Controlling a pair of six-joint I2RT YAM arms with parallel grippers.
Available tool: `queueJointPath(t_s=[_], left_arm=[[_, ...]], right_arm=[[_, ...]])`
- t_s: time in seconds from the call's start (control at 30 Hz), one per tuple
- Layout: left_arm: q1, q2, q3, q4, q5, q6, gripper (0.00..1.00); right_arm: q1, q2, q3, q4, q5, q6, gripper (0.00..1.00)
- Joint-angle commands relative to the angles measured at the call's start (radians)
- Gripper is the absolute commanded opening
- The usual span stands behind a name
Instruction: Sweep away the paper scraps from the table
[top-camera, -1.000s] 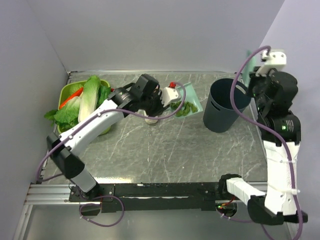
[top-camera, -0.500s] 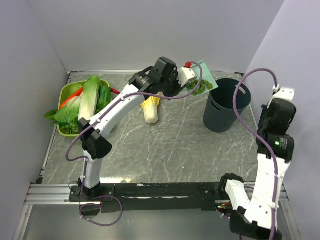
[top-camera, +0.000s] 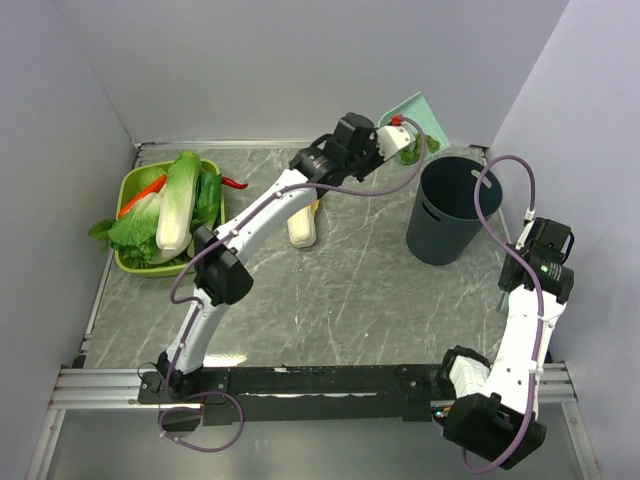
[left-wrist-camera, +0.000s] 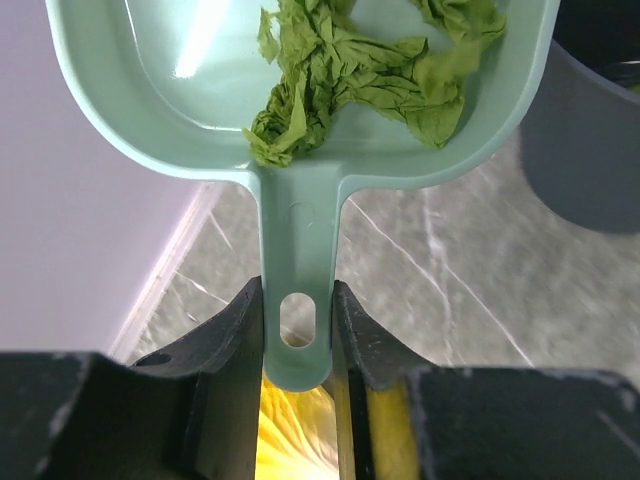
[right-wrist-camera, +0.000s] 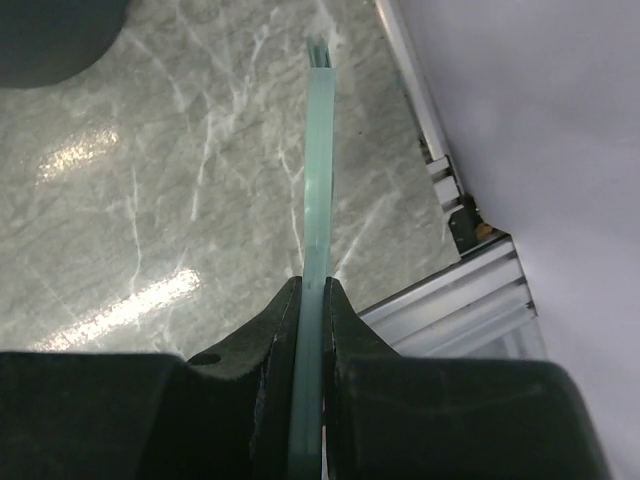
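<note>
The left arm (top-camera: 250, 215) reaches long across the table (top-camera: 350, 290) to its far right corner, raised beside the dark bin (top-camera: 450, 205). The left gripper (left-wrist-camera: 298, 312) is clamped on the handle of the teal dustpan (left-wrist-camera: 180, 90), a finger pressing each side. The paper scraps (left-wrist-camera: 350, 65) lie crumpled in the pan, near the bin's rim. The right arm (top-camera: 522, 340) stands folded at the table's right edge. The right gripper (right-wrist-camera: 312, 300) pinches a thin pale-teal strip (right-wrist-camera: 318, 170), seen edge-on, over the marble.
</note>
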Motion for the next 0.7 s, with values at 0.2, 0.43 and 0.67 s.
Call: queueJointPath(t_s=[0.2, 0.43, 0.67], left_arm=[[-0.069, 0.056, 0.046, 0.322, -0.156, 0.208, 0.01], [-0.095, 0.057, -0.004, 0.446, -0.178, 0.386, 0.01], [-0.100, 0.059, -0.046, 0.519, -0.183, 0.613, 0.01]], right_arm=[[-0.006, 0.035, 0.003, 0.006, -0.045, -0.014, 0.00], [-0.006, 0.047, 0.006, 0.006, -0.055, 0.001, 0.00], [-0.002, 0.060, 0.012, 0.021, -0.064, 0.020, 0.00]])
